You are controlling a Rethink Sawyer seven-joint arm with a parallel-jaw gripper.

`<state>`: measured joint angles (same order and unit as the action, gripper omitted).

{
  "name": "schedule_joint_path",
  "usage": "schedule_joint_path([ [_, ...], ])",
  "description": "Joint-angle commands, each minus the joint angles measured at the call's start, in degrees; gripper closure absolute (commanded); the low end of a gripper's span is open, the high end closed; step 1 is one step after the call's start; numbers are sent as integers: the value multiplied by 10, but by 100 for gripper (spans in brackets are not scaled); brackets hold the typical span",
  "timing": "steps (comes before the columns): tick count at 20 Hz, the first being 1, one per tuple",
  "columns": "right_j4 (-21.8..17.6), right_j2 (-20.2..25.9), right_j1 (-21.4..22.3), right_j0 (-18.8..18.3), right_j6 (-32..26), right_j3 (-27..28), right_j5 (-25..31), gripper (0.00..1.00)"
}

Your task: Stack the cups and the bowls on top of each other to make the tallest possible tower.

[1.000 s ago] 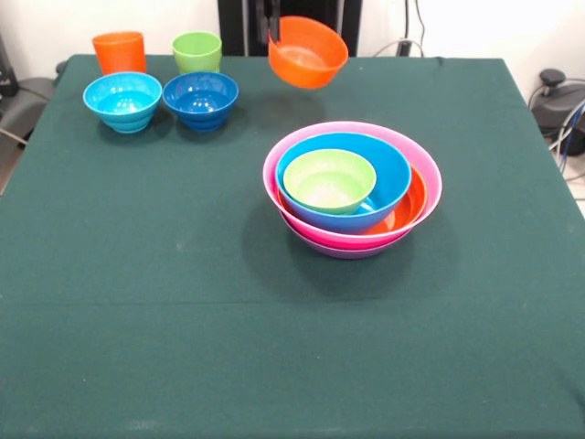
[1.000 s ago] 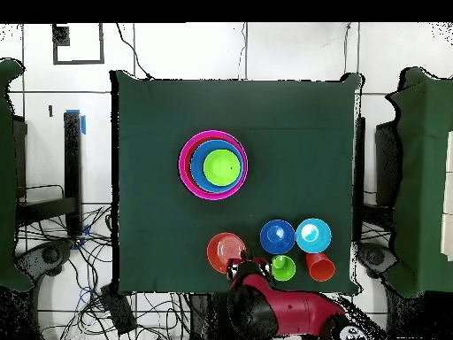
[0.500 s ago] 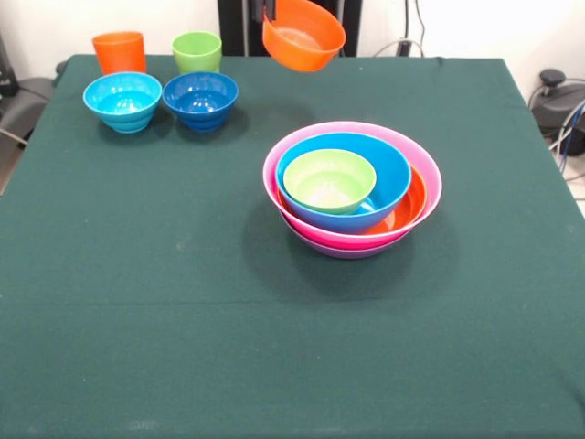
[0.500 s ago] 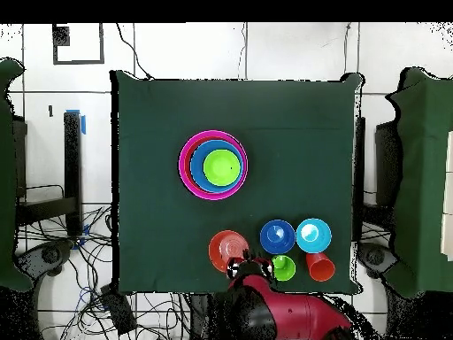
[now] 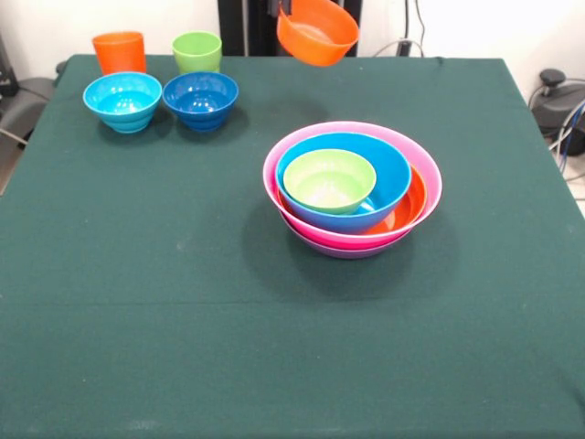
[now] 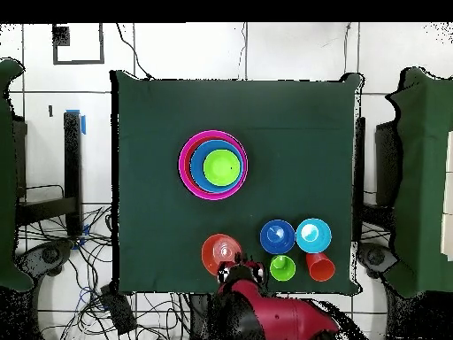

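Moved: small orange bowl [image 5: 317, 32] has shifted right and slightly higher than a second ago.
Cups: orange cup [image 5: 119, 51] and lime green cup [image 5: 197, 50] stand at the far left edge.
Small bowls: light blue bowl [image 5: 122, 101] beside dark blue bowl [image 5: 200, 99], before the cups.
Gripper [image 6: 235, 266]: holds the small orange bowl's rim aloft; finger spread cannot be made out.
Tower [image 5: 353, 187]: mid-table, lime green bowl [image 5: 329, 180] innermost.

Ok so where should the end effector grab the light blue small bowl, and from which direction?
Take the light blue small bowl by its rim, from straight above. It sits upright and open, so one finger can go inside the wall. Use the rim section away from the dark blue bowl and orange cup, which crowd it.
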<state>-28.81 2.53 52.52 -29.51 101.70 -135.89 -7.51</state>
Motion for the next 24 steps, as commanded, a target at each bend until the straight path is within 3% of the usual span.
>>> schedule_joint_path([
  [1, -5, 4, 18, -1, 106, -69, -22, 100],
  [5, -12, 9, 48, -16, 102, -88, -13, 100],
  [10, 15, 27, -22, -4, 93, -8, 13, 100],
  [16, 59, 69, -64, -4, 61, 88, 118, 100],
  [20, 54, 49, -86, 14, 64, 119, 103, 100],
  [24, 51, 62, -100, 4, 58, 136, 116, 100],
])
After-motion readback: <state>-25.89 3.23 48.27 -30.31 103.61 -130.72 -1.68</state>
